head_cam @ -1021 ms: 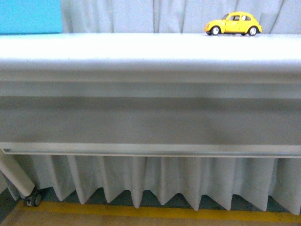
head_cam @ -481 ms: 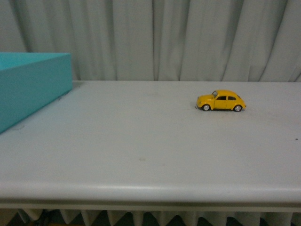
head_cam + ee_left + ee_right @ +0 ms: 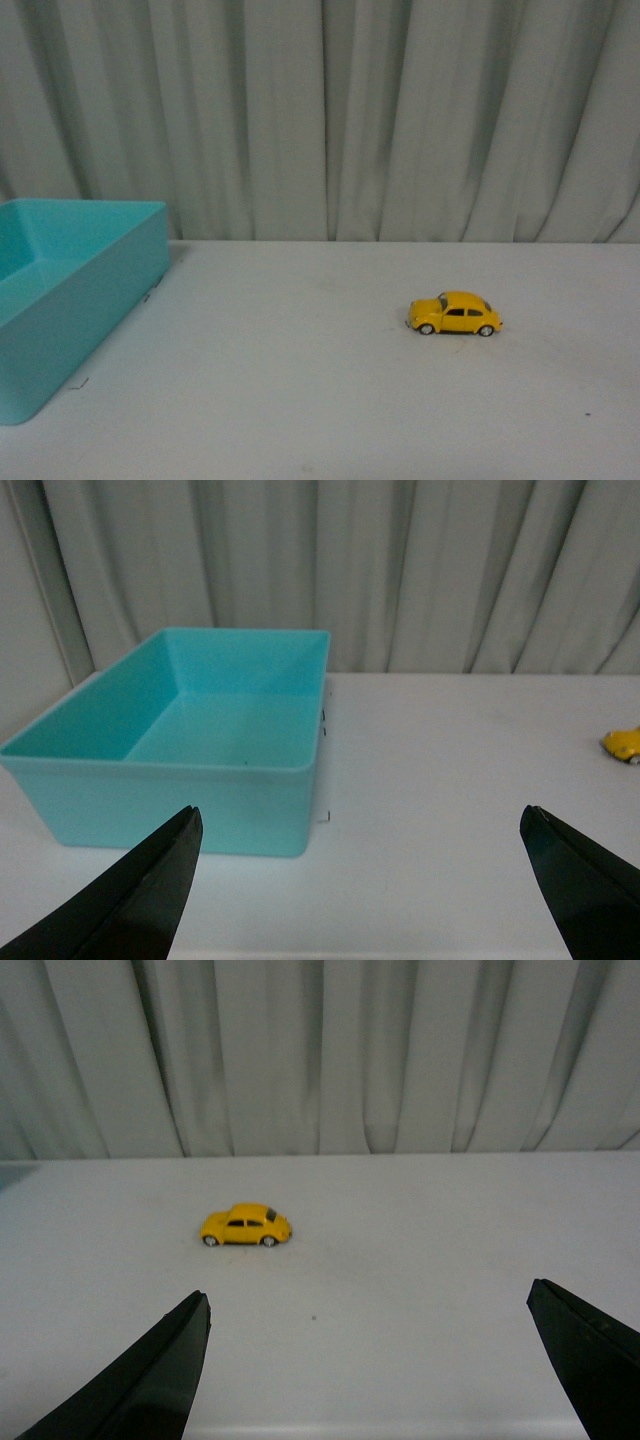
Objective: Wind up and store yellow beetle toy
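Note:
The yellow beetle toy [image 3: 455, 314] stands on its wheels on the white table, right of centre in the front view, side-on with its nose to the left. The right wrist view shows the toy [image 3: 246, 1226] some way beyond my right gripper [image 3: 365, 1305], which is open with nothing between its black fingers [image 3: 150, 1380]. A sliver of the toy [image 3: 624, 745] shows at the edge of the left wrist view. My left gripper [image 3: 360, 820] is open and empty, near the teal bin. Neither arm appears in the front view.
An open teal bin [image 3: 90, 300], seemingly empty, sits at the table's left side; the bin [image 3: 160, 790] is close in front of the left gripper. The white table [image 3: 300, 400] runs back to a grey pleated curtain [image 3: 330, 120].
The front view has risen from the table's front edge and skirt to look down on the tabletop; the toy and bin now appear lower and further in frame.

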Action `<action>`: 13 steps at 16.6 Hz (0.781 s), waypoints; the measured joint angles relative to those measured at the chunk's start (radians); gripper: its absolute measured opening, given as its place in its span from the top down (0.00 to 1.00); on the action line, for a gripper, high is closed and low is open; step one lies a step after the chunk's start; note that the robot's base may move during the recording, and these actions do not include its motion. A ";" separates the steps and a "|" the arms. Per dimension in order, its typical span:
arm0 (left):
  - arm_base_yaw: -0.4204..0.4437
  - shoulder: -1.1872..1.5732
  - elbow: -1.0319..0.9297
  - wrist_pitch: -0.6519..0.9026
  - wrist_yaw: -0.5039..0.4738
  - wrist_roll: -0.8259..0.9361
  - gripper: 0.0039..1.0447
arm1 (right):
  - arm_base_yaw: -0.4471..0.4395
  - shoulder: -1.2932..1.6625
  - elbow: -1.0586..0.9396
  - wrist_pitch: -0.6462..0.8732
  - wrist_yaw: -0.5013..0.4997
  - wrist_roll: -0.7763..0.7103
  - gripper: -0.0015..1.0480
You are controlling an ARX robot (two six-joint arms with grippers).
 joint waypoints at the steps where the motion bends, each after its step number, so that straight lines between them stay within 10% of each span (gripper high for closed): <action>1: 0.000 0.000 0.000 0.000 0.001 0.000 0.06 | 0.000 0.000 0.000 -0.001 0.000 0.000 0.06; 13: 0.000 0.000 0.000 0.000 0.000 0.000 0.06 | 0.000 0.000 0.000 -0.001 0.000 0.000 0.06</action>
